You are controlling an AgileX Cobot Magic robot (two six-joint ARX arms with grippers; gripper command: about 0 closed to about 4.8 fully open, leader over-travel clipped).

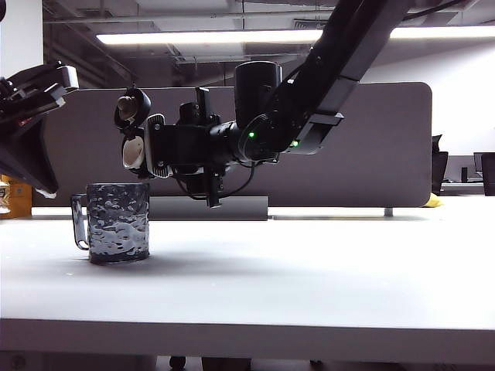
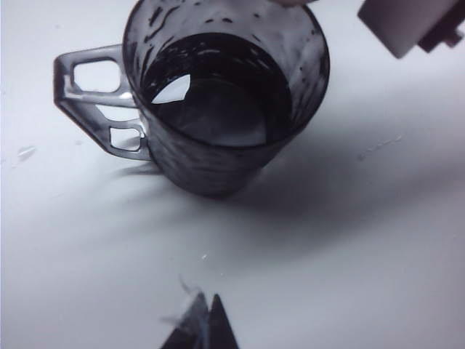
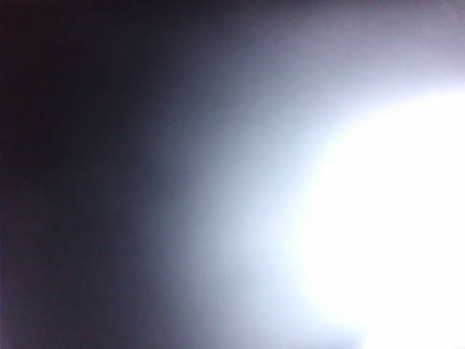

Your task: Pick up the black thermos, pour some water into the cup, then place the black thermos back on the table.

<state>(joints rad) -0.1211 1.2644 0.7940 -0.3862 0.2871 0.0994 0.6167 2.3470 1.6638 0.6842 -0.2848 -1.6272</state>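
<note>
Pouring step: the right pincer (image 1: pixel 158 147), clamped around the tall matte black thermos (image 1: pixel 199 147), tips its pale spout above the dark hammered-glass cup (image 1: pixel 117 222) near the white tabletop's (image 1: pixel 309 270) left edge; left pincer (image 2: pixel 203 327) shut, empty; next, righting and setting down.

I count one dark grey-blue hammered glass cup (image 1: pixel 117 222), one tall matte black thermos (image 1: pixel 197 143), my two claws: left claw (image 2: pixel 203 323), right claw (image 1: pixel 182 147).
</note>
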